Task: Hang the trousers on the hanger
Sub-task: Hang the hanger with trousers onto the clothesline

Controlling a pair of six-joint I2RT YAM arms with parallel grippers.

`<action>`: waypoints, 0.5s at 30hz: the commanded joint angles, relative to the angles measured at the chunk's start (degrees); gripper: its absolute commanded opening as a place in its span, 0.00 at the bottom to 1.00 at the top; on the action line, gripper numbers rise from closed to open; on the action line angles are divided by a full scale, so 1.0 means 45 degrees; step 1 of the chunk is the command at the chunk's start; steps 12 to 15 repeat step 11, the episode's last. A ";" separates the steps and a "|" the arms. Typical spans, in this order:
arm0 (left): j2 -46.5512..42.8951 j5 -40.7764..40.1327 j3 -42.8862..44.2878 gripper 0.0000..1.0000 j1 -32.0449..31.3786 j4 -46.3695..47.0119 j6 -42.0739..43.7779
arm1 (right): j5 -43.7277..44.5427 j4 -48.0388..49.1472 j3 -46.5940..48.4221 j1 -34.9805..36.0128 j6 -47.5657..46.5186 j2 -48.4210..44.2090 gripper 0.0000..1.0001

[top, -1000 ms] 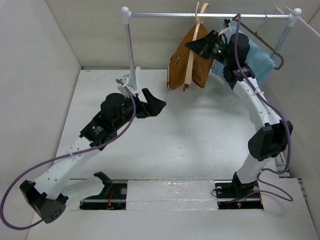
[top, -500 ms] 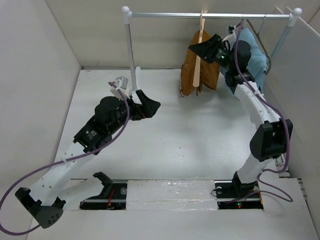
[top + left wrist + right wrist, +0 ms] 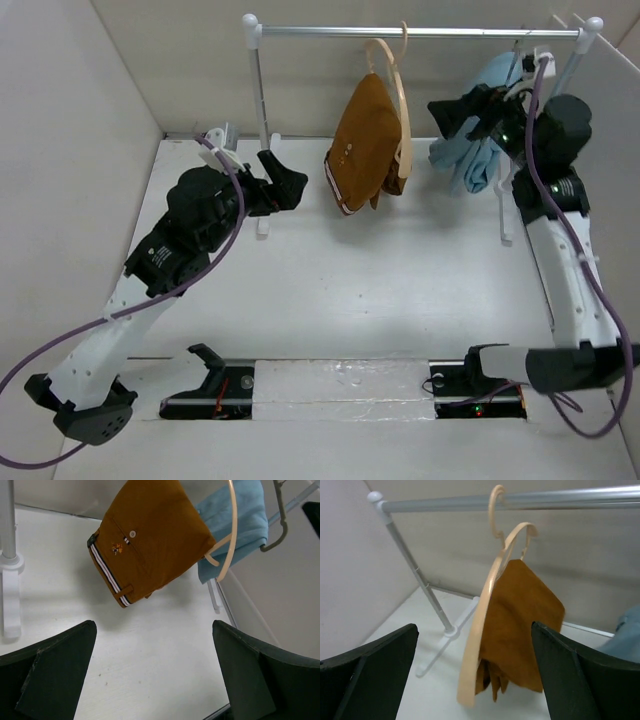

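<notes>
On the rail (image 3: 450, 32), top view: the hanger (image 3: 405, 120) is hooked on, with the trousers (image 3: 365, 140) hanging from it clear of the surface (image 3: 380, 280). Half a second back the right gripper (image 3: 452, 115) was against the hanger. It now sits off to the right by the light blue cloth (image 3: 480, 150), fingers (image 3: 441, 108) spread and empty. The left gripper (image 3: 283, 178) is spread and empty, left of the trousers.

Left wrist view: trousers (image 3: 150, 535) ahead, striped waistband lowest, fingers (image 3: 55, 670) wide apart.

Right wrist view: hanger (image 3: 485, 615) and trousers (image 3: 520, 625) ahead, untouched, fingers (image 3: 585, 675) apart.
</notes>
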 commanded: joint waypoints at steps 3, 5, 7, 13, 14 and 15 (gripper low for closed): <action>-0.1152 0.0095 -0.0626 0.99 0.0010 -0.1030 0.0046 | 0.0615 -0.1574 -0.3208 0.1001 -0.3245 -0.4186 1.00; -0.1622 0.0289 -0.1637 0.99 0.0010 -0.1189 -0.0130 | 0.0869 -0.1981 -0.5446 0.1763 -0.3559 -0.5697 1.00; -0.2422 0.0427 -0.2402 0.99 0.0010 -0.1190 -0.0345 | 0.1279 -0.2605 -0.6706 0.2077 -0.3716 -0.7742 1.00; -0.3167 0.1014 -0.3616 0.99 0.0010 -0.0722 -0.0794 | 0.2119 -0.4481 -0.8214 0.2332 -0.3873 -0.9979 1.00; -0.3167 0.1014 -0.3616 0.99 0.0010 -0.0722 -0.0794 | 0.2119 -0.4481 -0.8214 0.2332 -0.3873 -0.9979 1.00; -0.3167 0.1014 -0.3616 0.99 0.0010 -0.0722 -0.0794 | 0.2119 -0.4481 -0.8214 0.2332 -0.3873 -0.9979 1.00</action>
